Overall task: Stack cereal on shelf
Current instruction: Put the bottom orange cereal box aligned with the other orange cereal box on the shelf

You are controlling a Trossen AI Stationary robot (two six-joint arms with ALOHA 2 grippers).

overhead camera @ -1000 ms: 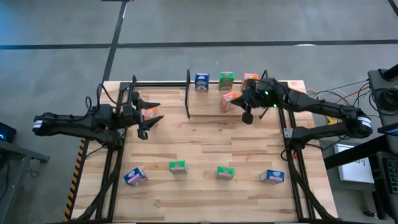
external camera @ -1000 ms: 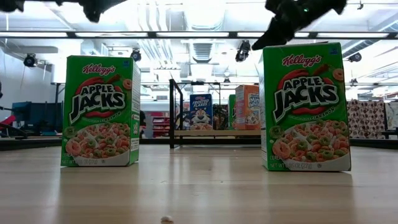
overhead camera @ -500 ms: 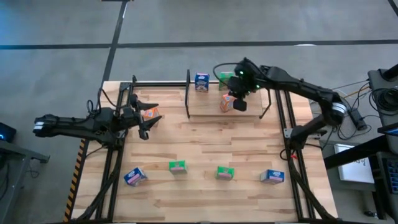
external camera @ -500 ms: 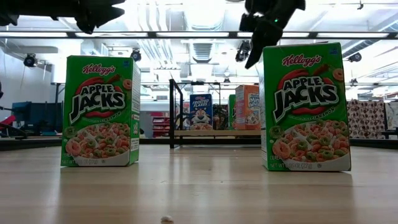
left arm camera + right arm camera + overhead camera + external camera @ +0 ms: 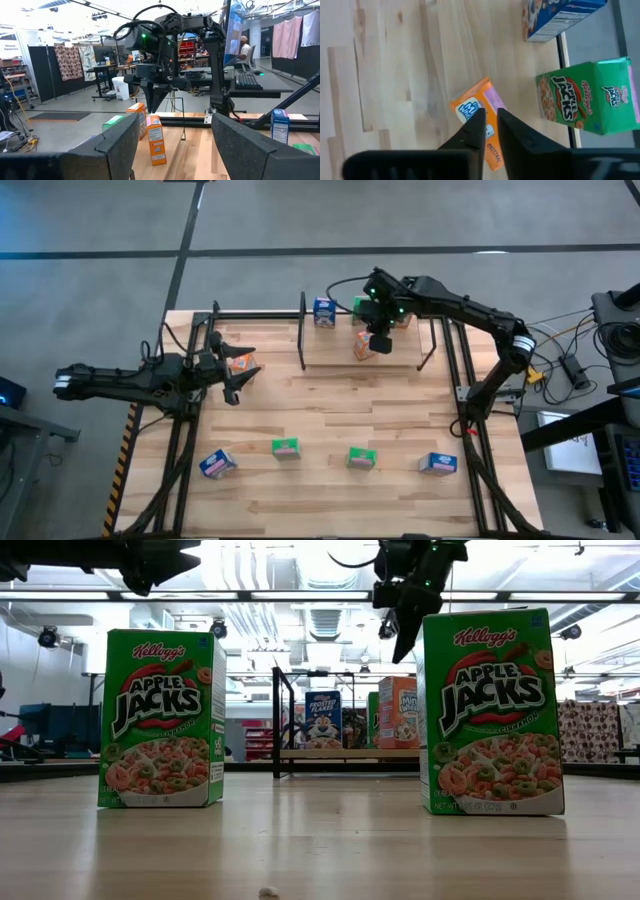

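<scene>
Lining up over the orange box on the shelf

In the upper middle of the high view our right gripper (image 5: 379, 344) hangs over the orange box (image 5: 364, 346) on the shelf (image 5: 330, 350), fingers nearly together; in its wrist view the tips sit above the box's top edge with nothing held. To do this well, we judge we should open wider and centre on the box before descending, clear of the green box (image 5: 362, 307) at the back. Our left gripper (image 5: 238, 373), at the left, waits wide open beside another orange box (image 5: 242, 362).

Light wood table (image 5: 330, 420), glossy printed cardboard boxes (image 5: 160, 720), black metal shelf (image 5: 303, 330)
</scene>
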